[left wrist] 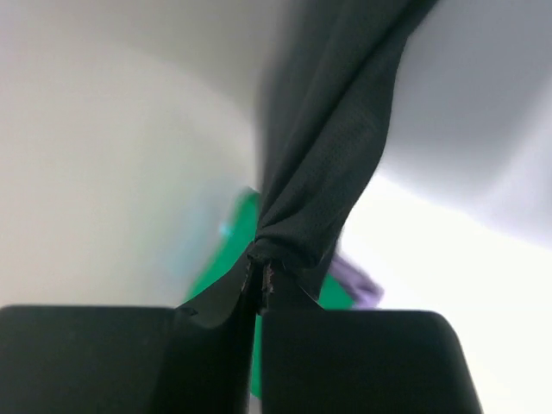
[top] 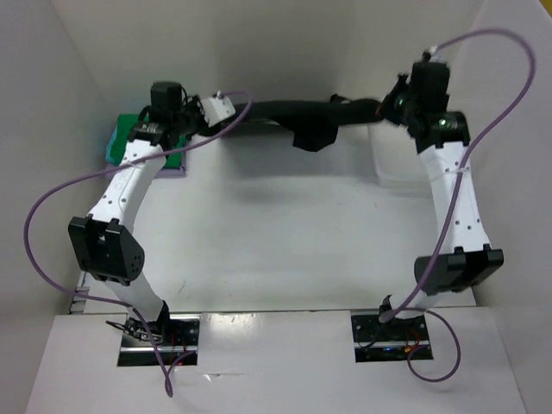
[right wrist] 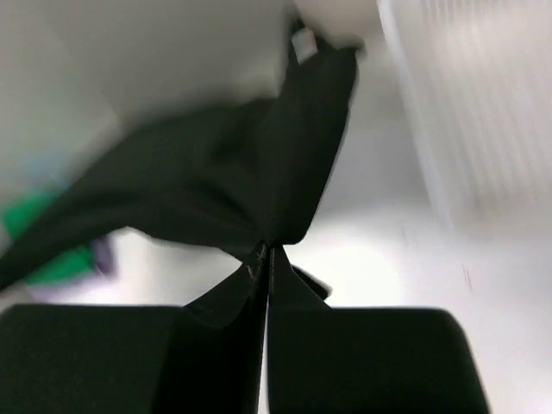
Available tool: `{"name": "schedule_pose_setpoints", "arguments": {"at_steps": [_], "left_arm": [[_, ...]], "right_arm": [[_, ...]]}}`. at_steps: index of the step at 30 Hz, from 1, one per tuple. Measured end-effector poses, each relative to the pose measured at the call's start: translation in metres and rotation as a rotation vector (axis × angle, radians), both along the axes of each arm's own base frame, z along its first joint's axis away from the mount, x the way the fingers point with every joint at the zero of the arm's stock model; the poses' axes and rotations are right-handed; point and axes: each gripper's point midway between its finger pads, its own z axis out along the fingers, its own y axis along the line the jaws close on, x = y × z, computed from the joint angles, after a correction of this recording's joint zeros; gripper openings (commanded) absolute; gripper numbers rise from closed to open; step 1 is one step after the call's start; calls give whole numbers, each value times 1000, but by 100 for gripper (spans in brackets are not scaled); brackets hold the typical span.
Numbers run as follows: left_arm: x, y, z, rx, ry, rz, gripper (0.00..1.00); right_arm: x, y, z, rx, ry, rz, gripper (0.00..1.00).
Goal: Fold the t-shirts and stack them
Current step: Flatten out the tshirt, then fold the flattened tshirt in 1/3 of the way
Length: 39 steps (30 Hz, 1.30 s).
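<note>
Our left gripper (left wrist: 261, 285) and right gripper (right wrist: 266, 259) each have jaws closed on the black t-shirt (top: 302, 110), stretched between them above the far side of the table (top: 276, 233). We see the green t-shirt (top: 128, 122) lying at far left.

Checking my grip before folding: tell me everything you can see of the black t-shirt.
The black t-shirt is thin, matte cloth, bunched into a rope and stretched across the far side of the table between the left gripper and right gripper, both shut on it. A loose fold hangs near its middle.
</note>
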Motion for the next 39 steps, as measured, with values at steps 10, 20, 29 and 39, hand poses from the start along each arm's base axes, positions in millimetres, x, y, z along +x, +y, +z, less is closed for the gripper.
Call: {"name": "schedule_pose_setpoints", "arguments": {"at_steps": [10, 20, 29, 39], "left_arm": [[-139, 12, -198, 315, 438, -151, 0], [-227, 32, -253, 412, 659, -205, 0], [-243, 34, -256, 400, 726, -201, 0], [-244, 53, -262, 347, 792, -100, 14]], "right_arm": [[-161, 45, -253, 119, 561, 47, 0], [-235, 90, -273, 298, 582, 100, 0], [-232, 90, -288, 288, 640, 60, 0], [-225, 83, -318, 217, 739, 17, 0]]}}
